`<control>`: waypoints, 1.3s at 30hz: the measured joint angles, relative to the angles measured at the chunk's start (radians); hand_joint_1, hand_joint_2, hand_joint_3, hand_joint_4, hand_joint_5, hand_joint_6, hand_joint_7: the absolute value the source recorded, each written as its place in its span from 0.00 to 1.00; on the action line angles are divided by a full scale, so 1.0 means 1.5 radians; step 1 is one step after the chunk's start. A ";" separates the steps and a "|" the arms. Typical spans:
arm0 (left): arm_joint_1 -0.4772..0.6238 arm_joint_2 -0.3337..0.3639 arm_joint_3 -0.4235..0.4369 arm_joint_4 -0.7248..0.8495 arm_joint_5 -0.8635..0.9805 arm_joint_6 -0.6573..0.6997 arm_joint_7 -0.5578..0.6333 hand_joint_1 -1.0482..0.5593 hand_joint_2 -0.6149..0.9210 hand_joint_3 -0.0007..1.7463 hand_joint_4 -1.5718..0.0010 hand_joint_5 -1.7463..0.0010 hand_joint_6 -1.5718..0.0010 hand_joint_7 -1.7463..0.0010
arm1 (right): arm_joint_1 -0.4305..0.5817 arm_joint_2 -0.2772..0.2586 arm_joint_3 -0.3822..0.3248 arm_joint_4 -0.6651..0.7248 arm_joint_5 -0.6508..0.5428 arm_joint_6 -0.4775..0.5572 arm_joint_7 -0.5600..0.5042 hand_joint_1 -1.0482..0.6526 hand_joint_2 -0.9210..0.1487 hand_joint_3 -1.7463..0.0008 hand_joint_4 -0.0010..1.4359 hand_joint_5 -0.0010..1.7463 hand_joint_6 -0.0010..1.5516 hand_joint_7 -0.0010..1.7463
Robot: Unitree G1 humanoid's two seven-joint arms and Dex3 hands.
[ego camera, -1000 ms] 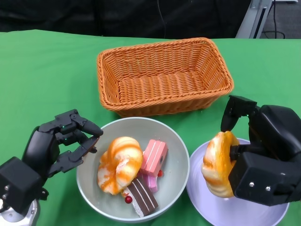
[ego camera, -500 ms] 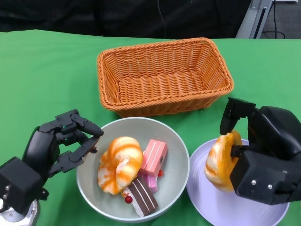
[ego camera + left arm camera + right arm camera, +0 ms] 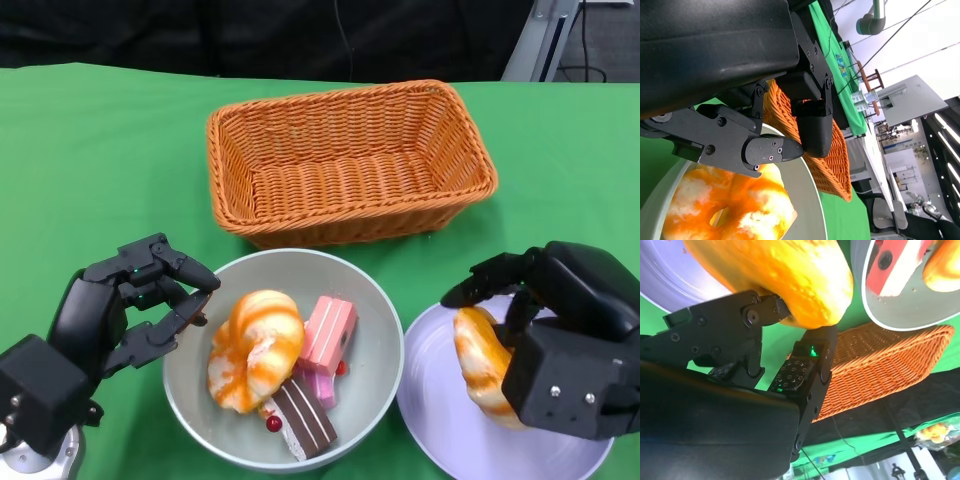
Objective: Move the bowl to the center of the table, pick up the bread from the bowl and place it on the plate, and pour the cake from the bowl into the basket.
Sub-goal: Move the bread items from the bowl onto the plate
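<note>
On my worktop [image 3: 90, 150] the basket [image 3: 350, 165] sits at twelve o'clock, farthest from me. The bowl [image 3: 375, 330] lies nearer, at six, with a bread [image 3: 255, 350] in its nine o'clock half and cake [image 3: 328, 335] pieces toward three. The plate [image 3: 430, 410] sits just beside the bowl at four o'clock, a second bread [image 3: 480, 365] on it. My left hand [image 3: 130, 305] is at the bowl's nine o'clock rim, my right hand [image 3: 560, 330] over the plate.

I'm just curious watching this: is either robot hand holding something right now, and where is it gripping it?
The right hand holds a bread roll by its side, low over the plate. The left hand holds nothing, fingers at the bowl's rim.
</note>
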 measured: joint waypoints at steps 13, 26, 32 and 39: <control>0.000 0.000 0.000 0.000 0.003 0.000 0.003 0.55 0.94 0.29 0.50 0.19 0.50 0.37 | 0.000 -0.002 0.001 0.015 -0.030 -0.023 -0.038 0.55 0.29 0.52 0.56 1.00 0.45 0.86; 0.000 0.000 -0.001 0.000 0.004 0.000 0.003 0.54 0.94 0.30 0.50 0.20 0.50 0.38 | 0.000 0.002 0.001 0.008 -0.029 -0.013 -0.047 0.57 0.32 0.51 0.57 1.00 0.45 0.86; 0.000 0.001 -0.001 0.000 0.009 0.000 0.004 0.55 0.94 0.30 0.50 0.20 0.49 0.38 | 0.001 0.010 -0.001 0.020 0.007 -0.026 -0.046 0.46 0.11 0.77 0.59 0.54 0.51 0.30; 0.000 0.001 -0.001 0.000 0.009 0.000 0.004 0.55 0.94 0.30 0.51 0.20 0.49 0.38 | 0.004 -0.003 -0.002 0.000 0.025 0.013 0.016 0.26 0.00 0.91 0.48 0.01 0.35 0.00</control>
